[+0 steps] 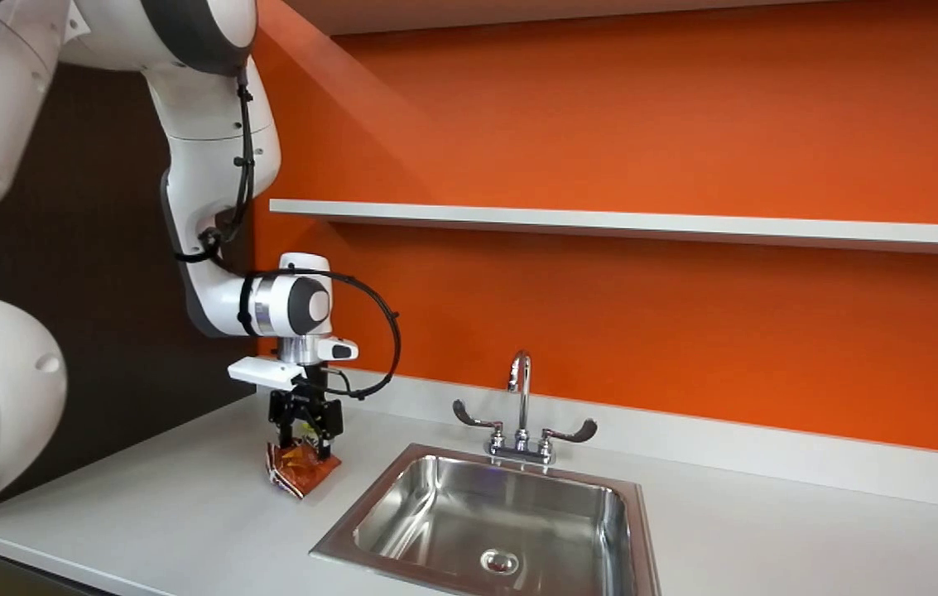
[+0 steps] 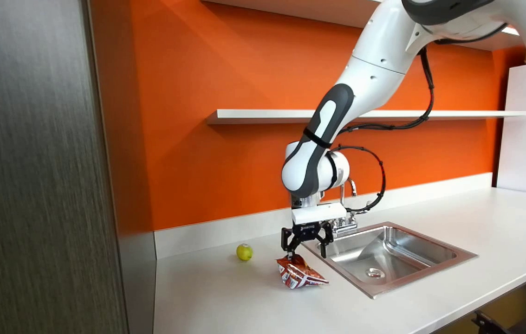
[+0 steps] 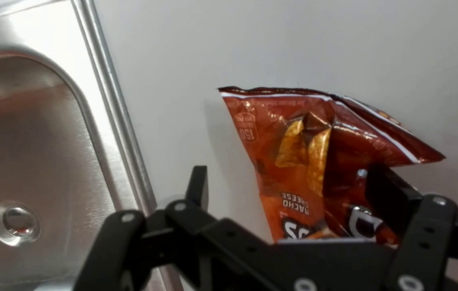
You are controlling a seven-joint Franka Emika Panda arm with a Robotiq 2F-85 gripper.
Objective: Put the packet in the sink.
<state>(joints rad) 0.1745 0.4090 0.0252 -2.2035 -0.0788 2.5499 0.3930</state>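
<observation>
The packet is a crinkled red-orange snack bag [image 3: 293, 161] with chip pictures, lying on the counter beside the sink. It also shows in both exterior views [image 1: 303, 472] [image 2: 301, 274]. My gripper [image 3: 289, 182] is open right above it and points down. In the wrist view the right finger overlaps the packet; whether it touches cannot be told. The left finger stands over bare counter, apart from the packet. The packet's near end is hidden behind the gripper body. In both exterior views the gripper [image 1: 305, 447] [image 2: 307, 255] is at the packet's top. The steel sink [image 1: 371, 501] holds nothing visible.
The sink rim [image 3: 79, 76] lies left of the packet in the wrist view. A chrome faucet [image 1: 521, 414] stands behind the basin. A yellow-green fruit [image 2: 244, 252] lies on the counter near the back wall. A white shelf [image 1: 642, 223] runs above; a dark panel [image 2: 58, 162] stands at the side.
</observation>
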